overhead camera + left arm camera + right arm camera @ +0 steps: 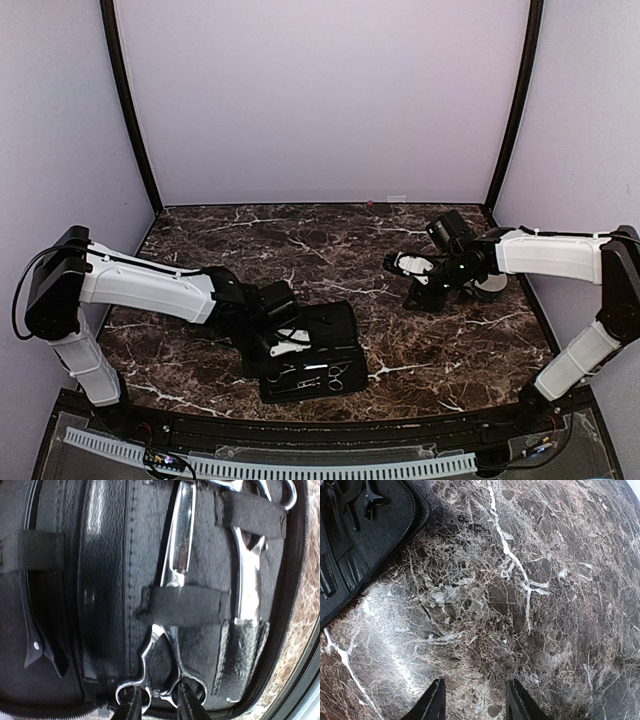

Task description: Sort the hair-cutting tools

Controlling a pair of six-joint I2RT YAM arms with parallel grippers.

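Scissors [181,550] in the open black case [100,580], left wrist view. The pair lies flat on the case lining, pinned at mid-length by an elastic strap [182,605]. Its long axis runs straight away from the wrist, blades pointing off and the two ring handles nearest the camera. The left gripper [160,706] stands at that ring end, in line with the axis. One finger [131,707] is at the left ring and the other at the right, with the shanks between them. The jaws are part-way apart; whether the pads bear on the metal cannot be told from this view. A second pair of scissors [247,580] lies parallel just to the right, its tip sheathed in a leather pocket [240,650], and is not between the fingers. In the top view the case sits toward the near edge of the marble table [300,240], under the left arm's wrist. The right gripper [475,700] hangs well apart over bare marble on the far right, jaws released and holding nothing. Judgement: the left arm is plainly the nearer. Because the strap crosses the axis, withdrawal probably calls for a pull along the blades' line, toward the wrist, rather than a straight lift.
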